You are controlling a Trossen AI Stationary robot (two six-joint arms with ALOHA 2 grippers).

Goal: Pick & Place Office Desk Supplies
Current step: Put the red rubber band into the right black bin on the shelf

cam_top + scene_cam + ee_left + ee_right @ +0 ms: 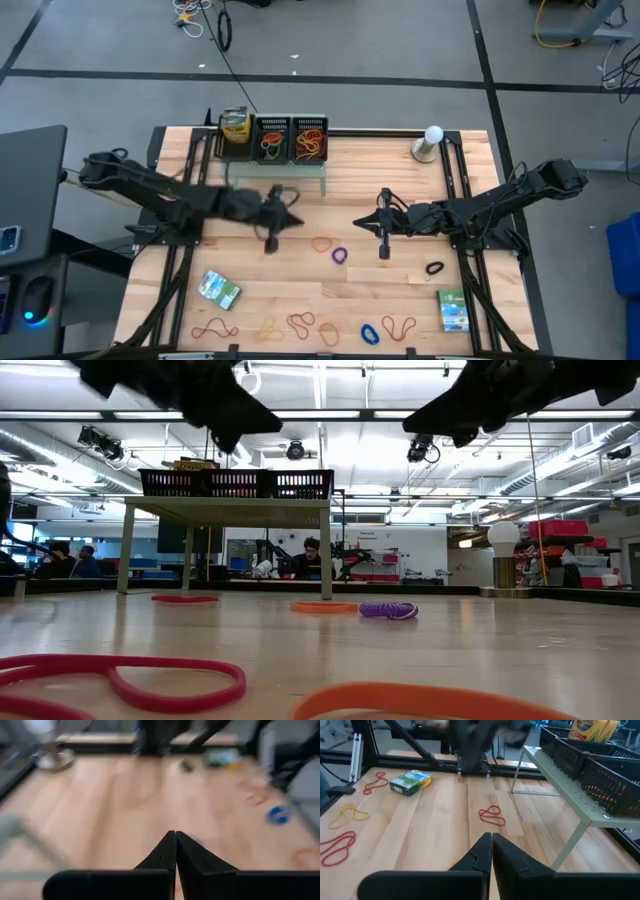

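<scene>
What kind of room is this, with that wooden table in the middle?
Most likely a robotics lab or workshop. Two dark robot arms work over a wooden table strewn with rubber bands. Cables trail across the grey floor, and beyond the table people sit at benches under bright ceiling strip lights.

The high view looks straight down on the whole table (400, 290). The low view sits at table-top level, facing the far shelf (235, 505). Each wrist view looks along the boards; both show the table too.
</scene>
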